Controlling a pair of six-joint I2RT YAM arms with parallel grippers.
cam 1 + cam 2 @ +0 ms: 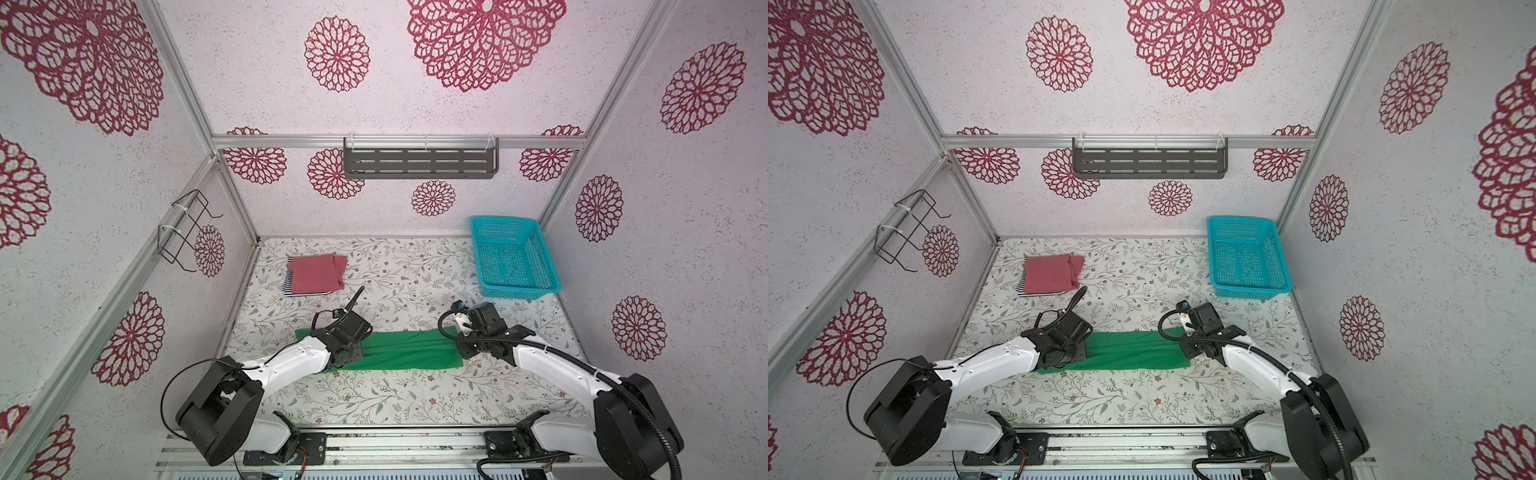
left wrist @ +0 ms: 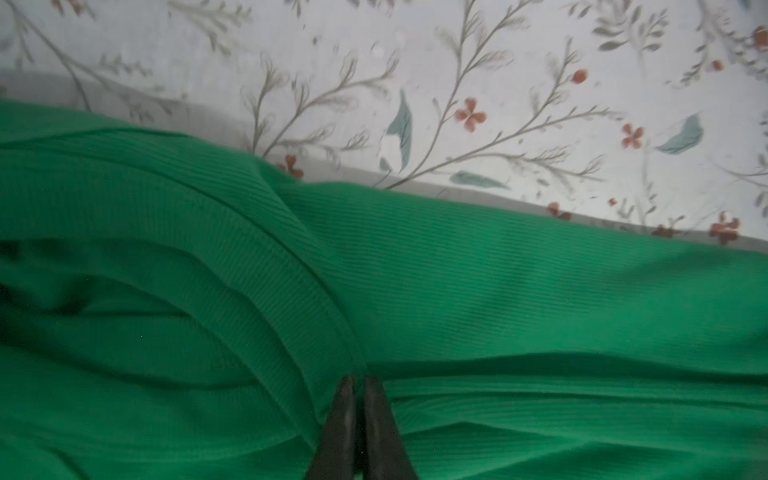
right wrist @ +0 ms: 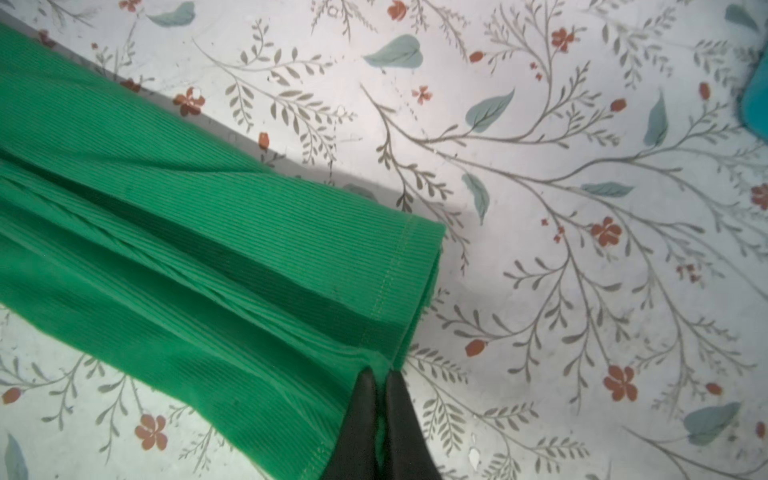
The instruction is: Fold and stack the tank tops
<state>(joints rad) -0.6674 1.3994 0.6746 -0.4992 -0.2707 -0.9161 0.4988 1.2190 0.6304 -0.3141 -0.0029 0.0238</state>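
Two narrow grips: the right pincer nips the hem corner of the green tank top, cloth between the jaws; the left pincer stands a slit apart on a ridge, cloth caught or not I cannot tell. That band, low centre in both top views, could skew if one end slips first on the floral tabletop. Left of centre, red-pink tank top folded on striped tank top; teal basket right, rosette walls around.
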